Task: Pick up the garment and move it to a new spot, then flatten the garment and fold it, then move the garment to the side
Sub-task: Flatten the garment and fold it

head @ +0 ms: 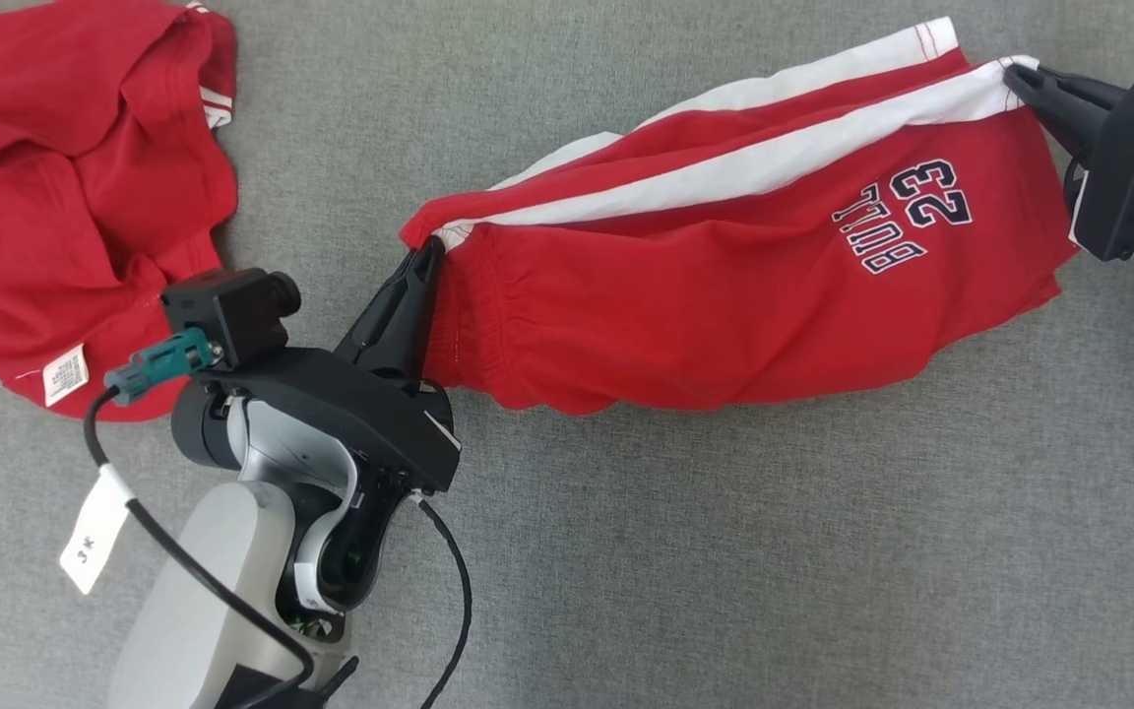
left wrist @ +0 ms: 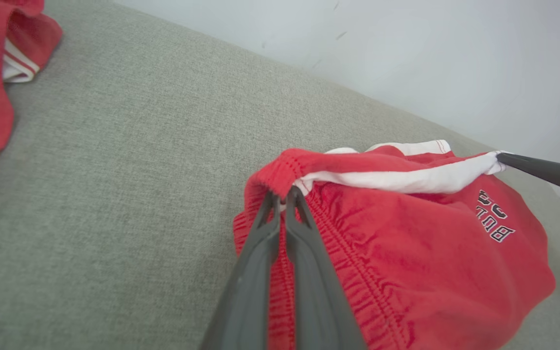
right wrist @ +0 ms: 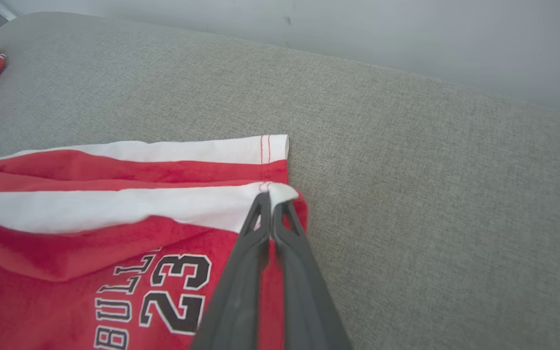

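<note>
Red shorts (head: 724, 315), stretched left to right over the grey padded surface (head: 724, 571), at centre and right of the scene. Left gripper (head: 426, 254): fingers pressed together on the elastic waistband corner at the left end. Right gripper (head: 1018, 74): fingers pinched on the white-striped hem corner at the far right end. Between the two grips, sagging and bunched along the near edge, not yet flat. Resting on the surface, with only the gripped corners lifted. Second red garment (head: 65, 197), crumpled at far left, well apart.

Probable hazards from here:
- Slipping out of either pinch, with only a small fold of cloth at each tip.
- Twisting under uneven pull, with the far leg left tucked beneath the near one.
- Dragging and wrinkling against the rough surface if carried too low.
- Snagging on the loose black cable (head: 449, 591) beside the left wrist.
- Landing on the second garment if carried too far left.
</note>
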Available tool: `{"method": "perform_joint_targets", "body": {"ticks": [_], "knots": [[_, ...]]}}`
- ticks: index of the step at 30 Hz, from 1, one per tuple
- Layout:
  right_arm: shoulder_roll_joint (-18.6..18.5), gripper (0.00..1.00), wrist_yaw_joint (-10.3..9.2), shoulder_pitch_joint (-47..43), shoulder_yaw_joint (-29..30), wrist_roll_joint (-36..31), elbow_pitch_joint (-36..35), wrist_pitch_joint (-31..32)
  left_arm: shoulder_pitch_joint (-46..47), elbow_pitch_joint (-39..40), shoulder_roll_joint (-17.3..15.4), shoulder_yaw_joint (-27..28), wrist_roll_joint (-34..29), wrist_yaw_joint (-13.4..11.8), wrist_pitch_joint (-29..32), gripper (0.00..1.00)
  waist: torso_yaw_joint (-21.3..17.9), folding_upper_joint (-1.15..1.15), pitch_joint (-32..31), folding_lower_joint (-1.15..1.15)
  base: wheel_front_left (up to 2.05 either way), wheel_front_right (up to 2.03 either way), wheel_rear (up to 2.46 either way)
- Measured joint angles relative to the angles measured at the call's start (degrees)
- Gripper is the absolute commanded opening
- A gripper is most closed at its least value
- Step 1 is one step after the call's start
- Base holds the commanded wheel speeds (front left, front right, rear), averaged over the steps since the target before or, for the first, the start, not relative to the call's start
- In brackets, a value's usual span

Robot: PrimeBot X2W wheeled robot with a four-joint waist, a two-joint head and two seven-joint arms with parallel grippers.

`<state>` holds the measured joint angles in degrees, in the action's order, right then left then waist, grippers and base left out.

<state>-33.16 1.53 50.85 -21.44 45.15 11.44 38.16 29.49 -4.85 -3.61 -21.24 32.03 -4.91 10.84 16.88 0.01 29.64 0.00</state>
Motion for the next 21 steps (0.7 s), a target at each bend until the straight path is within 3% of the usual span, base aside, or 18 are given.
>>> {"method": "perform_joint_targets", "body": {"ticks": [1, 2, 3, 4, 5, 6, 7, 21], "knots": [[0.3, 0.0, -0.02, 0.0, 0.0, -0.1, 0.7, -0.6, 0.1, -0.4, 0.0, -0.1, -0.2, 0.3, -0.4, 0.0, 0.0, 0.0, -0.2, 0.0, 0.0, 0.0, 0.0], [0.6, 0.13, -0.02, 0.1, 0.0, -0.4, 1.3, -1.2, 0.2, -0.6, 0.0, -0.2, -0.3, 0.4, -0.4, 0.0, 0.0, 0.0, -0.3, 0.0, 0.0, 0.0, 0.0], [0.9, 1.0, -0.02, 0.2, 0.0, -0.7, 1.6, -1.9, 0.2, -0.8, 0.0, -0.2, -0.3, 0.4, -0.7, 0.0, -0.1, 0.0, -0.5, -0.01, 0.0, 0.0, 0.0], [1.6, 1.0, -0.03, 1.1, 0.2, -1.3, 3.1, -3.8, 0.5, -1.6, 0.1, -0.2, -1.1, 0.4, -1.6, 0.01, -0.2, 0.0, -0.7, -0.01, 0.0, 0.0, 0.0], [1.9, 1.0, -0.03, 1.6, 0.4, -1.9, 3.6, -5.1, 0.7, -1.9, 0.1, -0.1, -1.9, 0.3, -2.3, 0.74, -0.2, 0.0, -0.9, 0.0, 0.0, 0.0, 0.0], [1.9, 1.0, -0.03, 1.6, 0.4, -1.9, 3.6, -5.1, 0.7, -1.9, 0.1, -0.1, -1.9, 0.3, -2.3, 0.74, -0.2, 0.0, -0.9, 0.0, 0.0, 0.0, 0.0], [2.4, 1.0, -0.1, 2.1, 0.8, -2.4, 4.1, -6.4, 1.0, -2.1, 0.2, 0.2, -2.1, 0.1, -3.0, 1.0, -0.2, 0.0, -1.1, 0.0, 0.0, 0.0, 0.0], [5.4, 1.0, -0.89, 2.0, 2.5, -8.1, 7.1, -24.9, 2.4, -4.5, -0.9, 1.7, -7.8, -0.6, -14.2, 1.0, -1.9, 0.0, -5.7, 0.0, 0.0, 0.0, 0.0]]}}
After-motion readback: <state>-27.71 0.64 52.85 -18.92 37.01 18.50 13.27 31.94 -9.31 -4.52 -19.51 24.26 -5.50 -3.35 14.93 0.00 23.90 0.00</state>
